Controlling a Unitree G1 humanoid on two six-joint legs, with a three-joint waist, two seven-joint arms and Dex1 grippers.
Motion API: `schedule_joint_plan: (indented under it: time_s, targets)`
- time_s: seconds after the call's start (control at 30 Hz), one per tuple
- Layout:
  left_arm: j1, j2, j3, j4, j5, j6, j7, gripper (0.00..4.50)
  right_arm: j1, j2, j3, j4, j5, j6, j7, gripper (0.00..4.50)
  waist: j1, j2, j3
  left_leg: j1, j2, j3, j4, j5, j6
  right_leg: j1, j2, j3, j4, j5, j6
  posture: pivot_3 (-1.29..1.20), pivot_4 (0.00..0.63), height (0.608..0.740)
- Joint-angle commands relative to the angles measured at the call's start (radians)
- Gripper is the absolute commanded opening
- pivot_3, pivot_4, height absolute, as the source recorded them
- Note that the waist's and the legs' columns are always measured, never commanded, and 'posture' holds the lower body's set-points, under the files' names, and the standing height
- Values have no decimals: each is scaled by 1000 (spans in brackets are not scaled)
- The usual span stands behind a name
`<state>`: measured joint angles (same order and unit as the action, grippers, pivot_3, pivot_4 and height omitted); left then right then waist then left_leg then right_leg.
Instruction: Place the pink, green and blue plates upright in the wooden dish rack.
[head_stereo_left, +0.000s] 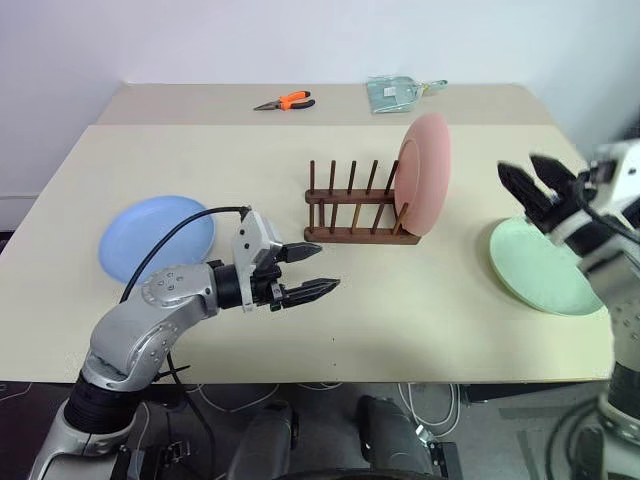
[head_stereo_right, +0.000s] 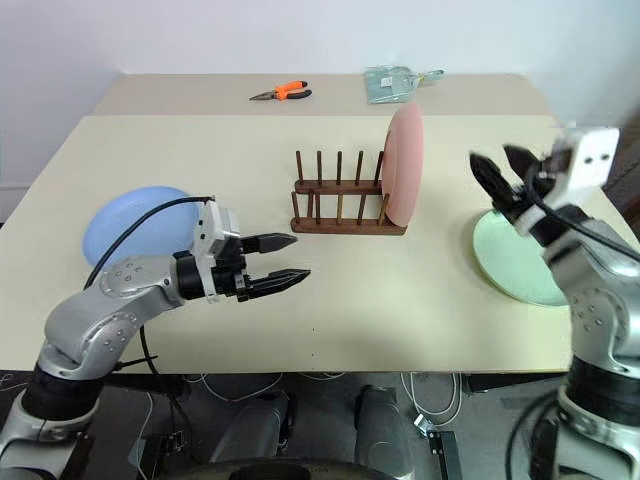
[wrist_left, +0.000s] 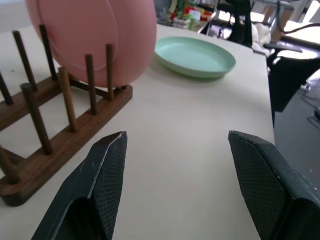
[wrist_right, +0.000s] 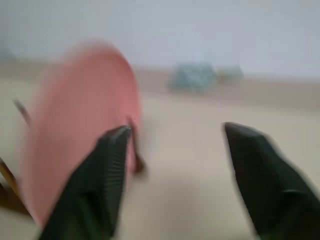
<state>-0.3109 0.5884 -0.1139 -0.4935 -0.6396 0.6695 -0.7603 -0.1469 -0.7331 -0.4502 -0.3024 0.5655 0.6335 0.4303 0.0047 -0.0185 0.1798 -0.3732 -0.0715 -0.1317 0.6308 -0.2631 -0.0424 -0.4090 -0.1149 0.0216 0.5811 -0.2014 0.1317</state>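
The pink plate (head_stereo_left: 424, 172) stands upright at the right end of the wooden dish rack (head_stereo_left: 355, 212), in the middle of the table. To its right the green plate (head_stereo_left: 535, 265) lies flat near the table's right edge. The blue plate (head_stereo_left: 152, 235) lies flat at the left. My right gripper (head_stereo_left: 535, 185) hovers open above the green plate's far side, holding nothing and apart from the pink plate. In front of the rack and to its left, my left gripper (head_stereo_left: 310, 270) is open and empty, pointing right above the table.
Orange-handled pliers (head_stereo_left: 285, 101) and a translucent teal dustpan (head_stereo_left: 395, 92) lie on the farther table behind the rack. Bare tabletop (head_stereo_left: 400, 310) stretches in front of the rack, between the two arms.
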Motion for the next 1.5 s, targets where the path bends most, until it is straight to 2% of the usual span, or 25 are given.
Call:
schedule_joint_plan:
  time_s: [0.03, 0.23, 0.27, 0.33, 0.57, 0.7, 0.77, 0.87, 0.97, 1.1, 1.2, 1.33, 1.5]
  targets:
    - [-17, 3, -12, 2, 22, -26, -29, 3317, 161, -71, 120, -27, -185, -77, 43, 4479, 1, 0, 0, 1, 0, 0, 0, 0, 0, 0, 0, 0, 0, 0, 0, 0, 150, 740]
    - [-17, -6, -27, 29, 52, -53, -57, 3317, 214, -62, 244, 48, -363, -105, -27, 4479, -15, 2, 0, 1, 0, 3, 1, 0, 0, 0, -1, 1, 0, -2, 3, 0, 150, 740]
    - [-16, -7, -28, 32, 57, -57, -60, 3317, 208, -62, 261, 82, -404, -119, -49, 4244, -14, 2, 0, 1, 0, 3, 1, 0, 0, 0, -1, 1, 0, -2, 3, 0, 150, 740]
    - [-11, -7, -30, 33, 65, -64, -64, 3317, 195, -55, 276, 132, -454, -140, -77, 3611, -14, 1, 0, 0, 0, 2, 1, 0, 0, 0, -1, 1, 0, -2, 3, 0, 150, 740]
    - [4, -6, -31, 30, 91, -75, -67, 3317, 149, -22, 264, 163, -480, -184, -77, 33, -4, 1, 0, 0, 0, 1, 2, 0, 0, 1, -2, 1, -1, -2, 3, 0, 150, 740]
    - [16, -3, -22, 38, 110, -88, -64, 3317, 93, -11, 220, 95, -455, -238, -63, 33, -5, 1, 1, 1, 0, 1, 1, 0, 0, 1, -1, 1, -1, -2, 3, 0, 150, 740]
    - [23, 1, -7, 53, 122, -99, -61, 3317, 4, 12, 171, 26, -384, -276, -55, 33, -13, 2, 1, 0, 0, 2, 1, 0, 0, 0, -1, 1, 0, -2, 3, 0, 150, 740]
    - [26, 1, 18, 93, 157, -134, -42, 3317, -202, 83, 90, -72, -170, -197, -67, 33, -24, 7, 4, 1, 0, 2, 1, 0, 0, 0, -1, 2, 0, -1, 3, 0, 150, 740]
    - [17, -15, 44, 148, 188, -171, -5, 3317, -400, 162, 19, -162, 192, -40, -112, 33, -15, 6, 3, 1, 1, -2, 0, 0, 0, 0, 1, 0, 1, -1, 3, 0, 150, 740]
    - [26, -26, 78, 191, 208, -213, 18, 3317, -538, 233, 7, -212, 553, 58, -229, 33, -3, 3, 2, -1, 1, -7, -2, 0, 0, 1, 0, -5, -1, 1, 2, 0, 150, 740]
    - [40, -25, 97, 201, 209, -224, 16, 3317, -597, 317, 58, -219, 767, 67, -359, 33, 1, 3, 2, -1, 0, -6, -1, 0, 0, 0, -2, -3, -2, 1, 1, 0, 150, 740]
    - [56, -24, 104, 188, 212, -224, 15, 3317, -625, 525, 172, -129, 828, 41, -608, 33, -14, 3, 2, 0, 0, -5, -2, 0, 0, -1, -1, -3, 1, 0, 0, 0, 150, 740]
    - [64, -46, 110, 163, 195, -203, 29, 3317, -624, 583, 207, -54, 791, 25, -672, 33, -15, 4, 2, -1, -1, -5, -1, 0, 0, -2, 0, -3, 1, 1, 2, 0, 150, 740]
